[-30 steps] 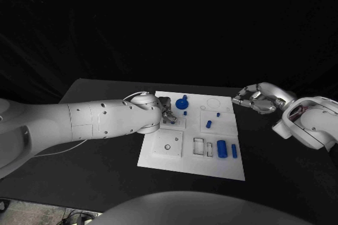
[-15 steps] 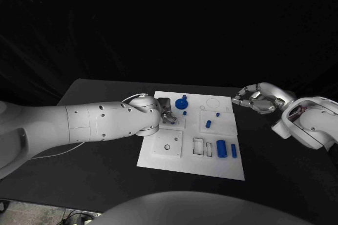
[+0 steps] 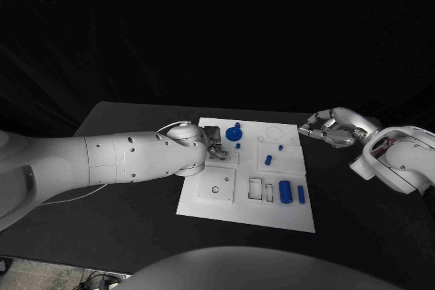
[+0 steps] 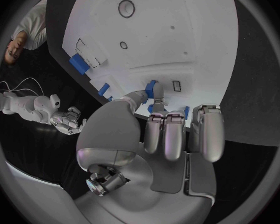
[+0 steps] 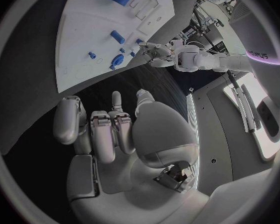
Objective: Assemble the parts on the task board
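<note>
The white task board (image 3: 236, 205) lies mid-table. My left hand (image 3: 215, 145) hovers low over its far left part, next to a blue knob (image 3: 234, 134). In the left wrist view the left hand (image 4: 171, 129) has its fingers curled, and the thumb and a finger pinch a small blue part (image 4: 150, 88) just above the board (image 4: 177, 45). My right hand (image 3: 328, 128) hangs off the board's far right edge. Its fingers are curled in on nothing (image 5: 109, 129).
A thick blue cylinder (image 3: 285, 192) and a slim blue bar (image 3: 301, 194) lie at the board's right near side, beside rectangular slots (image 3: 256, 188). Small blue pegs (image 3: 269, 158) stand mid-board. A round hole (image 3: 215, 190) sits in the near left square.
My left hand has stayed in place. The right hand has stayed where it was.
</note>
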Robot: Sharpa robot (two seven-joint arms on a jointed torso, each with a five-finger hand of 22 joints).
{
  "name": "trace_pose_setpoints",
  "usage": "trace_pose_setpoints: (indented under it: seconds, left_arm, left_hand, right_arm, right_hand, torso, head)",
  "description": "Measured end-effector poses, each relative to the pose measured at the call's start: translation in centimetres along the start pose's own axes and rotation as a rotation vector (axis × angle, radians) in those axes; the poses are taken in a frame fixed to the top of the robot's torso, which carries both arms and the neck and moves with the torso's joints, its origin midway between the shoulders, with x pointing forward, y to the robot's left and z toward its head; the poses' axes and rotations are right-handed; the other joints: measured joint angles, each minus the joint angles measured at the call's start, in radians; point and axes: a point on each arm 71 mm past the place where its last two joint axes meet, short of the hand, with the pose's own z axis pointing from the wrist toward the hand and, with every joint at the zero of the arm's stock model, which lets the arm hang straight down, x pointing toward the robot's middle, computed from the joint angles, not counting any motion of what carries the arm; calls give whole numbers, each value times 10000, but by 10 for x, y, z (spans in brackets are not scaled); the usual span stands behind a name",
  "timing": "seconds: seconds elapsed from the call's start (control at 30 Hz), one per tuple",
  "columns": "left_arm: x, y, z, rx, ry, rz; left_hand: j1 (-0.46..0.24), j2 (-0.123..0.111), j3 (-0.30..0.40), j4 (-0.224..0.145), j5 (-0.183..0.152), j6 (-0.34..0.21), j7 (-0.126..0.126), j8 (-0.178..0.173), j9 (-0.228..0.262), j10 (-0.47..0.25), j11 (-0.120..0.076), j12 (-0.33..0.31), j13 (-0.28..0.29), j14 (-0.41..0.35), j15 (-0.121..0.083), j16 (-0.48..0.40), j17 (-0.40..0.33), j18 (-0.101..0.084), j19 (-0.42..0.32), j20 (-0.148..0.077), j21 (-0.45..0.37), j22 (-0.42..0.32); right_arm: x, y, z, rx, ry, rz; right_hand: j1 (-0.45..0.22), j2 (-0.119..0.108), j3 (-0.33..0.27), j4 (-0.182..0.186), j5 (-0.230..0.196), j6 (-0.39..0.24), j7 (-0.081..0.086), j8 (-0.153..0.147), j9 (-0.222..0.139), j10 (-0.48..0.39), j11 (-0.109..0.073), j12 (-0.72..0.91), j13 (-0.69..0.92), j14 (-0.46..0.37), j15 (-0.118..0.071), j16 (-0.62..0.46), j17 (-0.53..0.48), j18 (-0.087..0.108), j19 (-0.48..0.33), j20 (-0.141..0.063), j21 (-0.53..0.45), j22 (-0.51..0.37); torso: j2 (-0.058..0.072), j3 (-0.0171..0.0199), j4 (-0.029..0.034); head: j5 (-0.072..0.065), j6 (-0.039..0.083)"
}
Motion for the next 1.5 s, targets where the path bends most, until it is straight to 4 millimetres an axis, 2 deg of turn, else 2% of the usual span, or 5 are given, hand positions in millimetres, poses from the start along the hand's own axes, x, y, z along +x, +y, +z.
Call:
trace_pose_setpoints:
  seconds: [1.5]
  left_arm:
    - [4,3,-2,402,-639,590]
  left_hand:
    - [-22,-110,14,-14,22,77,-3,22,26,-14,19,0,0,0,0,0,-2,-1,0,0,0,-1]
  right_arm:
    - [-1,-3,-2,25,-92,-10]
  right_hand:
    - [40,40,0,0,0,0,0,0,0,0,0,1,5,0,0,0,5,0,1,-1,-41,4]
  torso:
    - [3,1,4]
  head:
    - [-48,0]
